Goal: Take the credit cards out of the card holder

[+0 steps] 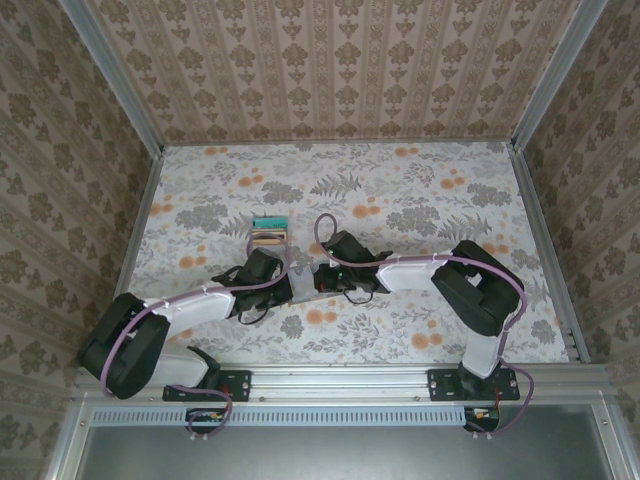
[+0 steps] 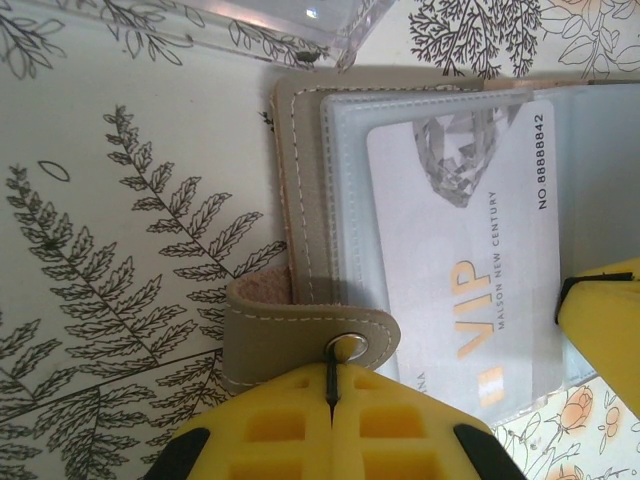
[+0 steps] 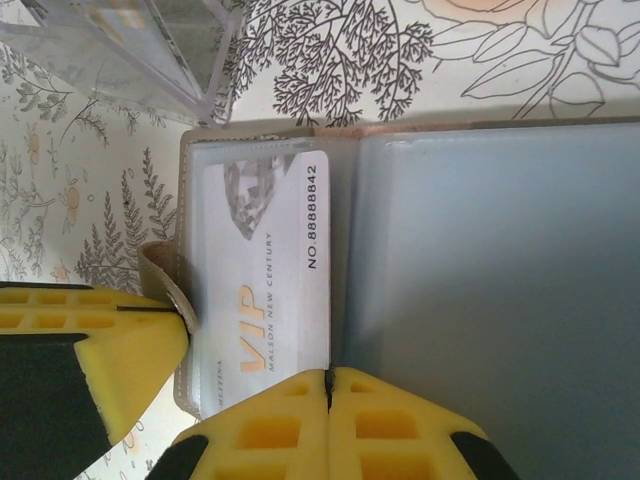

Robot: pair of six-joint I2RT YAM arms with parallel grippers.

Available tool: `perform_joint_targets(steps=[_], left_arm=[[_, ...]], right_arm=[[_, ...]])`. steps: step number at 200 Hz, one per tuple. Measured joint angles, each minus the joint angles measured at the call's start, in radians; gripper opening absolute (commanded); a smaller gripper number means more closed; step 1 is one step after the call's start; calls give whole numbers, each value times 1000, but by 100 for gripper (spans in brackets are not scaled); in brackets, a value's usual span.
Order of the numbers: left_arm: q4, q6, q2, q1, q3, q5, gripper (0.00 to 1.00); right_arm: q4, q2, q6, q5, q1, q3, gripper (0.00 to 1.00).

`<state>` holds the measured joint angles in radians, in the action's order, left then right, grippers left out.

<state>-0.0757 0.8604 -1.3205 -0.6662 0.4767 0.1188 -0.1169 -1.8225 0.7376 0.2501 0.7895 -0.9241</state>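
Observation:
The card holder (image 1: 302,287) lies open on the floral table between my two grippers, its tan edge (image 2: 300,200) and shiny grey-blue slots (image 3: 480,300) facing up. A pale grey credit card (image 2: 450,250) marked VIP sits in the left slot (image 3: 260,260). My left gripper (image 2: 332,375) is shut on the holder's snap strap (image 2: 300,335), which curls up from the table. The right gripper (image 3: 327,375) is shut at that card's corner beside the fold, with the card's edge running into its tips. Both grippers (image 1: 283,283) (image 1: 318,280) meet at the holder.
A clear plastic box (image 2: 290,20) stands just beyond the holder (image 3: 150,50), with a stack of coloured cards (image 1: 268,233) in it. Patterned walls close in the table on three sides. Open floral table lies to the far right and left.

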Motion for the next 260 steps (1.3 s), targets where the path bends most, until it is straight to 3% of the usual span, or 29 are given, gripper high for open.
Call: perform_joint_targets(steps=[12, 49, 122, 163, 260], left_arm=[[0, 0, 0, 0, 0, 0, 0], [0, 0, -1, 0, 0, 0, 0], [0, 0, -3, 0, 2, 1, 0], [0, 0, -3, 0, 2, 1, 0], [7, 0, -6, 0, 2, 0, 0]], right_arm=[[-13, -8, -1, 10, 0, 0, 20], [-47, -37, 3, 40, 0, -6, 21], [-86, -58, 16, 77, -3, -10, 16], [-97, -70, 26, 91, -10, -10, 0], [-142, -29, 53, 71, -24, 52, 0]])
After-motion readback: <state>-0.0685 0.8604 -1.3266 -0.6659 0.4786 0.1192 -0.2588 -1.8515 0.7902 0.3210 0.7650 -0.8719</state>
